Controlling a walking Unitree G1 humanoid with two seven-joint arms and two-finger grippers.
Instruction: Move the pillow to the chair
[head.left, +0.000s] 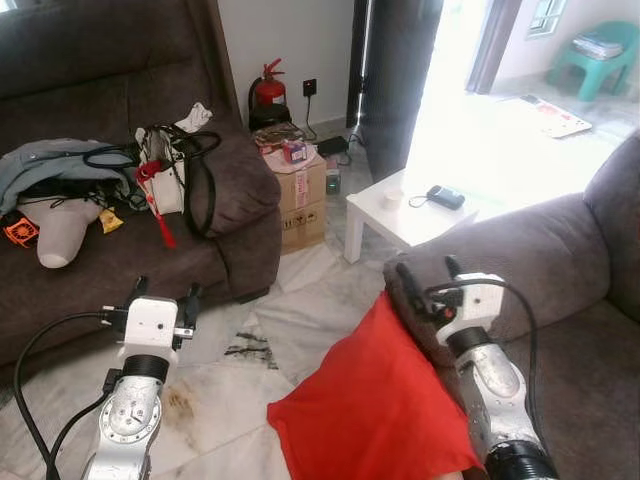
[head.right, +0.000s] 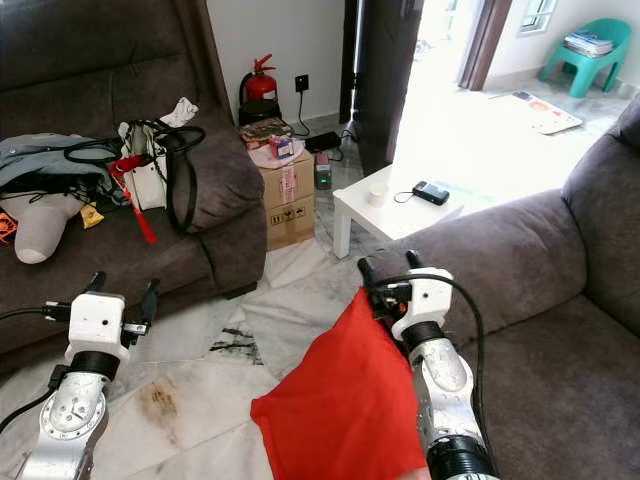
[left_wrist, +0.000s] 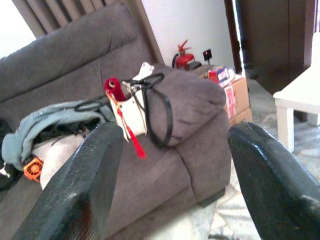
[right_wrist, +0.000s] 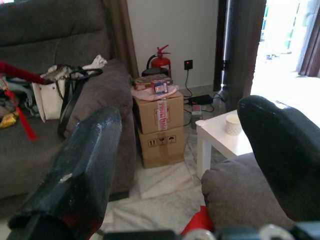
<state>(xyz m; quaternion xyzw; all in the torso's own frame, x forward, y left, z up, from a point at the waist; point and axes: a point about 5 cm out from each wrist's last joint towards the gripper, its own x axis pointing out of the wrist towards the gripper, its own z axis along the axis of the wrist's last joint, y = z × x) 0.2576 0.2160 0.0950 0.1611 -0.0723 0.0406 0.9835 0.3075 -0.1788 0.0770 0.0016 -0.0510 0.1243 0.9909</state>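
A red pillow (head.left: 370, 400) sits low in front of me, its right edge against the arm of a grey armchair (head.left: 520, 250). My right forearm runs along that edge of the pillow. The right gripper (head.left: 428, 272) is open just above the armrest, past the pillow's top corner, with nothing between its fingers (right_wrist: 85, 165); a bit of red pillow (right_wrist: 200, 220) shows beneath the wrist. Over the floor to the left, my left gripper (head.left: 165, 292) is open and empty, pointing toward the sofa. A teal plastic chair (head.left: 600, 55) stands far off outside the doorway.
A grey sofa (head.left: 120, 250) on the left holds a white handbag (head.left: 165, 170), a jacket and other clutter. Stacked cardboard boxes (head.left: 302, 200) and a fire extinguisher (head.left: 268, 92) stand by the wall. A low white table (head.left: 400, 215) with a phone stands beyond the armchair. Marble floor lies between.
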